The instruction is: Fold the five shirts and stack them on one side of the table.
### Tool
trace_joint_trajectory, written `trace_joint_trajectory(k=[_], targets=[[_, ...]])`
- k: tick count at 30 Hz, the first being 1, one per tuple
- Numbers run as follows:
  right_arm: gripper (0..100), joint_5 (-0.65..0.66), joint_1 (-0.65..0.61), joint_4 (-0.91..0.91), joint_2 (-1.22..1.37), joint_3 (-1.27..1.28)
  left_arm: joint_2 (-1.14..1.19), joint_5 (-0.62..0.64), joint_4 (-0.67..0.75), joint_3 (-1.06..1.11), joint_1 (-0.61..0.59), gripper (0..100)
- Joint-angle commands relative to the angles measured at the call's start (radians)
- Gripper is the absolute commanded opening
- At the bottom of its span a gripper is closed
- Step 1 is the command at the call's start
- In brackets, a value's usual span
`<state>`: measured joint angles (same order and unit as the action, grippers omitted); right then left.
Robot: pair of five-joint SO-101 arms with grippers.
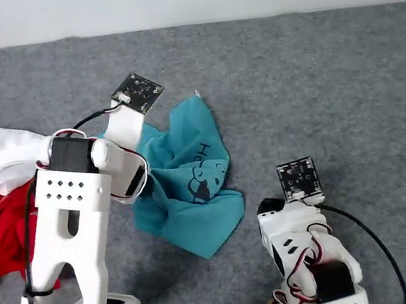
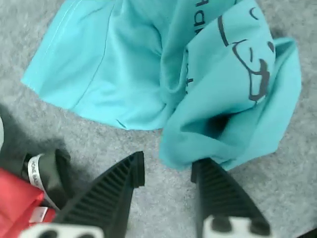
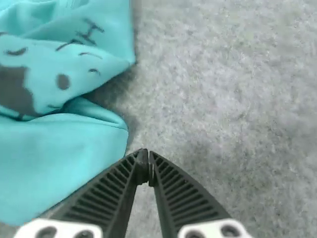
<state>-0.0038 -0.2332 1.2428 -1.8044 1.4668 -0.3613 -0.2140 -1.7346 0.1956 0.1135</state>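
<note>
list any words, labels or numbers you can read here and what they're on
On the teal shirt: dark lettering beside a drawing, broken up by folds; no whole word reads.
On the dark cloth: a white label, print too small to read.
On the red shirt: a white tag, blurred, nothing readable.

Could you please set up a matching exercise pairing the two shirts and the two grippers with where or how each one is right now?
Column one:
1. teal shirt
2. red shirt
3. left gripper
4. right gripper

Column two:
A. shut, over bare table
B. crumpled and unfolded, lying between the two arms
C. open, right at a cloth edge
D. bunched at the left edge of the high view

Pairs: 1-B, 2-D, 3-C, 4-A
</note>
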Motion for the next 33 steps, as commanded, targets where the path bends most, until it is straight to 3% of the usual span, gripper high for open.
trace_joint_trajectory(k=[1,7,14,19,25,33], targets=[[0.8,0.034,-0.021,0.021,0.096,-0.11,-0.006,0.021,-0.02,-0.008,-0.055,17],[0.8,0.055,-0.024,0.045,0.542,-0.414,-0.006,0.02,-0.02,-0.007,-0.226,17],[0.8,0.215,-0.206,0.237,1.067,-0.783,-0.006,0.021,-0.02,-0.001,-0.347,17],[0.8,0.439,-0.331,0.306,1.221,-0.876,-0.006,0.021,-0.02,-0.001,-0.5,17],[0.9,0.456,-0.443,0.302,1.308,-0.87,-0.006,0.012,-0.02,-0.001,-0.775,17],[22.2,0.45,-0.535,0.226,1.546,-0.876,-0.006,-0.064,-0.02,-0.005,-0.956,17]])
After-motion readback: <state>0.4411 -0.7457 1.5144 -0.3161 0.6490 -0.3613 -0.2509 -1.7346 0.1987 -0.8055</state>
